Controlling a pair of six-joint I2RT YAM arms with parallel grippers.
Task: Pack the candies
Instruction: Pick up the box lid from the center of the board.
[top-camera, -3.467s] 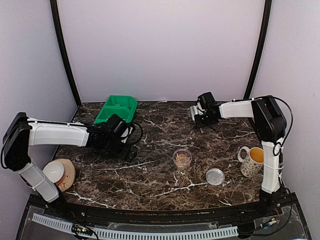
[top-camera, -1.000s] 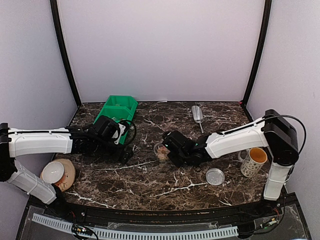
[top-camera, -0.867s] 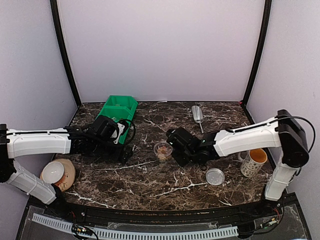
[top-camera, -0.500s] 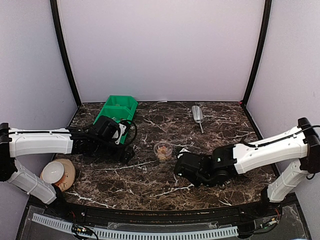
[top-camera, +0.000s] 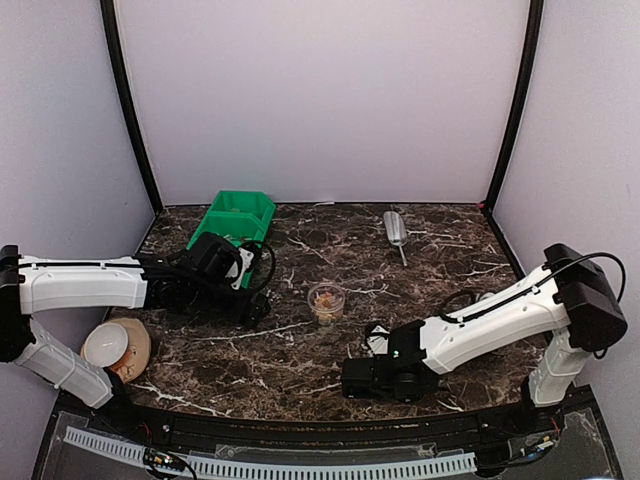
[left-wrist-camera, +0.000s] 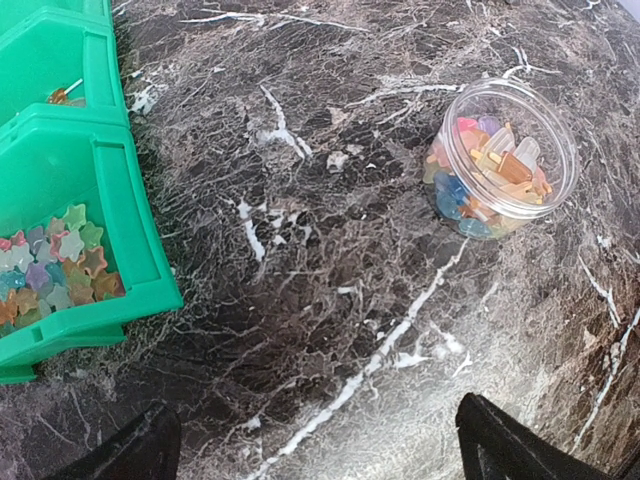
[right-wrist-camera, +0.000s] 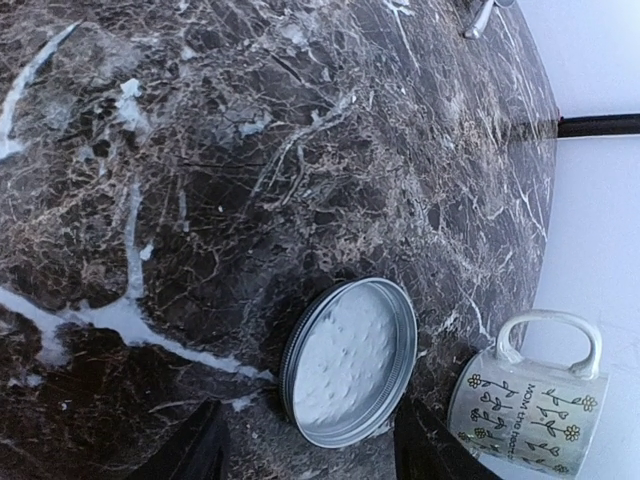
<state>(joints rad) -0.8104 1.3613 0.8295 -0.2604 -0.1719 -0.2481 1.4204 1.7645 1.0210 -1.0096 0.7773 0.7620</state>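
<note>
Left gripper: released. My two fingers stand wide apart at the lower edge of the left wrist view, with only the bare marble table between them. The clear tub stands uncovered in the upper right of that view, well apart from the fingers. It holds candies in mixed colours. The green bin sits at the left edge, and its nearer compartment holds star-shaped candies.

Right gripper: fingers apart, grasping nothing. The silver-coloured lid lies flat on the table just ahead of the fingertips, in line with the gap between them. I cannot tell whether one finger touches its rim. The mug shows in the lower right corner of the right wrist view, near the lid.

In the overhead view my right arm lies low across the lower right of the frame, the tub stands at centre, and a scoop lies at upper right.
</note>
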